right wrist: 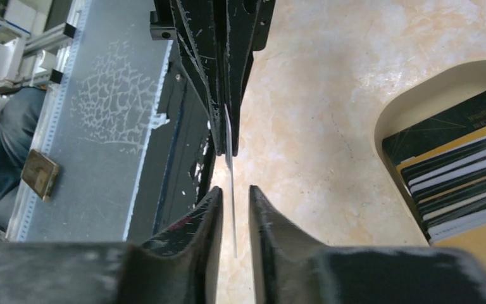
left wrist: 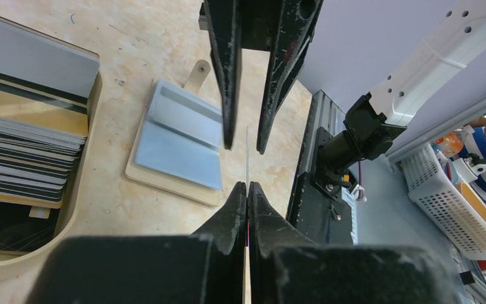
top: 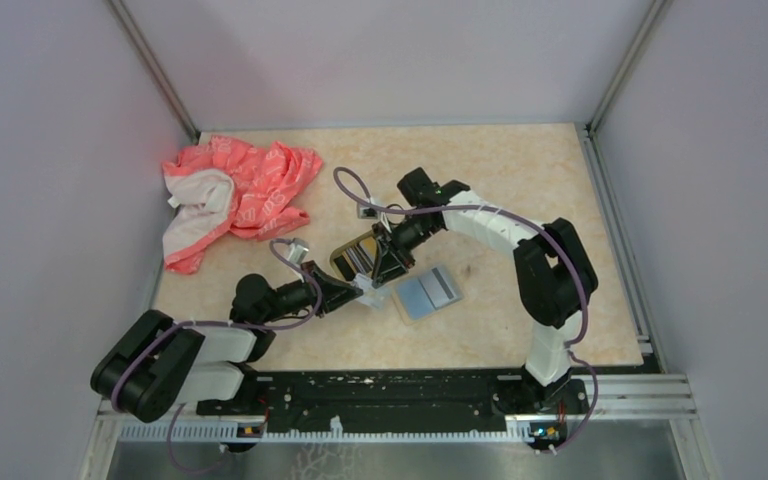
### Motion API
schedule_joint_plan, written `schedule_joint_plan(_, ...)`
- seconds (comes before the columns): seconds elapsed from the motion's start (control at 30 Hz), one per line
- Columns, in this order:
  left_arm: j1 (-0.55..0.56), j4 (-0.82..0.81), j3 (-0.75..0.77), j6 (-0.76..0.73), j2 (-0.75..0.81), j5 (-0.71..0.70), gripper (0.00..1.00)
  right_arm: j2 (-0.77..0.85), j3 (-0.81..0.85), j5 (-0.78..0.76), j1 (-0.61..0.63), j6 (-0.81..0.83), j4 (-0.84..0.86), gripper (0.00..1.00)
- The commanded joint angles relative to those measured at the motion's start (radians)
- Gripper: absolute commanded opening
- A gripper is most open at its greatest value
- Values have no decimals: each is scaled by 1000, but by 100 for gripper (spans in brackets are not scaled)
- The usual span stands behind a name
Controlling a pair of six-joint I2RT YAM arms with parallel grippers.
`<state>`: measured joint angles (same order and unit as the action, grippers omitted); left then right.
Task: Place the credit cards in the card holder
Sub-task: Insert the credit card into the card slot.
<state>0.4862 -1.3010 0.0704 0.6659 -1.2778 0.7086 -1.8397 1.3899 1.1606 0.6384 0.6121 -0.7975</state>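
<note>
Overhead view: the left gripper and right gripper meet at mid-table, just beside the gold-rimmed tray of cards. The open card holder, pale blue and grey, lies flat on the near right of the tray. A pink cloth sits crumpled at the far left.

Left wrist view: the left gripper is clamped on a thin card held upright and seen edge-on. Opposite, the right gripper straddles the card's far edge with its jaws parted. The card tray lies to the left, packed with stacked cards; the open card holder rests beyond it on the tabletop.

Right wrist view: the right gripper stands ajar, a gap showing on either side of the card. The left gripper pinches the card's other end. The tray and its stacked cards lie at right.
</note>
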Motion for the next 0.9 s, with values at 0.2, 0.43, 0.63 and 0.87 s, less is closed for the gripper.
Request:
schedule_joint_plan(0.2,-6,157,-56,-37,102,-73,0,172,-99,-549,-99,-262,418,70)
schedule_joint_plan(0.43,-6,245,-101,-34,182,-73,0,60,-32,-787,-102,-381,466,98)
schedule_joint_plan(0.63,-5,328,-116,-46,259,-88,0,-105,127,-823,-74,-411,358,98)
schedule_joint_plan(0.87,-5,358,-133,-45,304,-92,0,-200,189,-837,-68,-443,315,71)
